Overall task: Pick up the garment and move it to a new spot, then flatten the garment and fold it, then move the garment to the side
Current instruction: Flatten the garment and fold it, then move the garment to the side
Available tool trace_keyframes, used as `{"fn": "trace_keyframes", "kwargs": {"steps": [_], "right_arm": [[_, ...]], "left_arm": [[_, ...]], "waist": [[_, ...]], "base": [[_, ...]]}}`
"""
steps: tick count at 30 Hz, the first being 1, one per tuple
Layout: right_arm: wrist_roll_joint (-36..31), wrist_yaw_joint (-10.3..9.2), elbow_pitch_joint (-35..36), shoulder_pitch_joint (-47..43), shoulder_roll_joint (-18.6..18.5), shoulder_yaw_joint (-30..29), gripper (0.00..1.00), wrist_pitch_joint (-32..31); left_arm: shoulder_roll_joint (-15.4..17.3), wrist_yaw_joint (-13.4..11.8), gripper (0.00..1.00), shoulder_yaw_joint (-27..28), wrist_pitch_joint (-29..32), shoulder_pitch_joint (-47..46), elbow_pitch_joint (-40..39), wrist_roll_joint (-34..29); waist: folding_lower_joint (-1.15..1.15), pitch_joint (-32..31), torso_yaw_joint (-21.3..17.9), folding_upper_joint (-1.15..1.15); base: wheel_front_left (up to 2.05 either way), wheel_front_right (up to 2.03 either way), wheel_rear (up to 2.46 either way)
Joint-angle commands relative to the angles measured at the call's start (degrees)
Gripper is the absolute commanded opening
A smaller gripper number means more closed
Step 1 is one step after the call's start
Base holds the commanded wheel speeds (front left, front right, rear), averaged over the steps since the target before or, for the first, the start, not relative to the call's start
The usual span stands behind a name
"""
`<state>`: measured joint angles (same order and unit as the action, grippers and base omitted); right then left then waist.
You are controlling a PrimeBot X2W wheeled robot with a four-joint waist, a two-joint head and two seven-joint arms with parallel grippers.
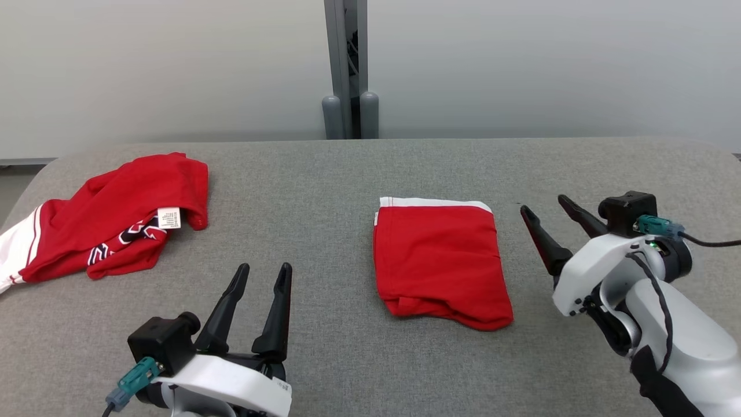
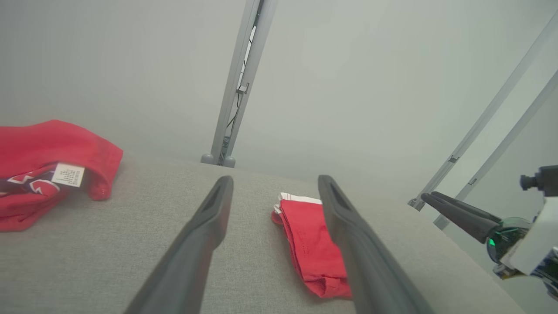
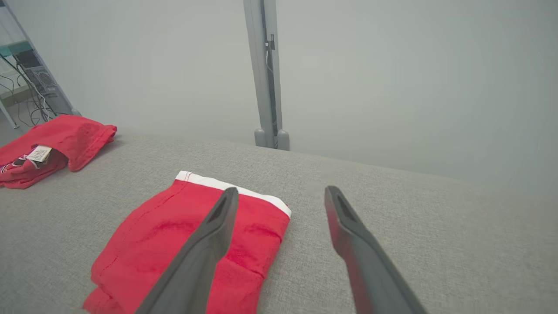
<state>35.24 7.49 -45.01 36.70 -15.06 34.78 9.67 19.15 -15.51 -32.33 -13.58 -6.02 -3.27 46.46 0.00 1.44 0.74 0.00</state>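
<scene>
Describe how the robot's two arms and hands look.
The left hand and right hand each have two long, tapered dark fingers on a glossy white wrist shell, with a black camera block and teal plug. A black cable runs along the right forearm.

Open table (image 1: 301,191) separates folded garment (image 1: 440,260) from crumpled garment (image 1: 116,214).

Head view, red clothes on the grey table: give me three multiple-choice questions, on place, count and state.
1. Where is the folded red cloth garment with a white band? A far left. B right of centre on the grey padded table. C in a gripper.
2. How many red garments lie there? A one. B two. C three.
3. The right gripper is: A open, empty. B shut on cloth. C shut, empty.
Answers: B, flat beside the right gripper; B, a crumpled red garment lies left; A, fingers apart, nothing between.
</scene>
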Motion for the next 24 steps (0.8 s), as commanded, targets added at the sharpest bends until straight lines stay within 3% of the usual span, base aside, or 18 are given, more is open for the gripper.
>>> {"fn": "trace_keyframes", "kwargs": {"steps": [1, 12, 24], "right_arm": [[0.5, 0.01, -0.3, -1.0, -0.7, -0.2, 1.00, -1.3], [6.7, 0.01, -1.4, -1.7, -1.5, -2.4, 1.00, -10.6], [12.7, 0.01, -9.5, 1.7, -1.9, -3.5, 1.00, -19.8]], "left_arm": [[0.5, -0.3, 1.00, 0.4, -0.2, 0.9, 0.2, -0.4], [0.3, 0.4, 1.00, 0.8, -0.6, 0.4, 0.3, -0.5], [-1.4, 1.9, 1.00, 0.2, -1.1, -1.3, 2.0, -0.9]], "waist": [[0.00, -0.3, 0.0, 0.00], [0.00, 1.8, 3.2, 0.00], [0.00, 5.2, 9.9, 0.00]], "base": [[0.00, 0.00, 0.00], [0.00, 0.00, 0.00], [0.00, 0.00, 0.00]]}}
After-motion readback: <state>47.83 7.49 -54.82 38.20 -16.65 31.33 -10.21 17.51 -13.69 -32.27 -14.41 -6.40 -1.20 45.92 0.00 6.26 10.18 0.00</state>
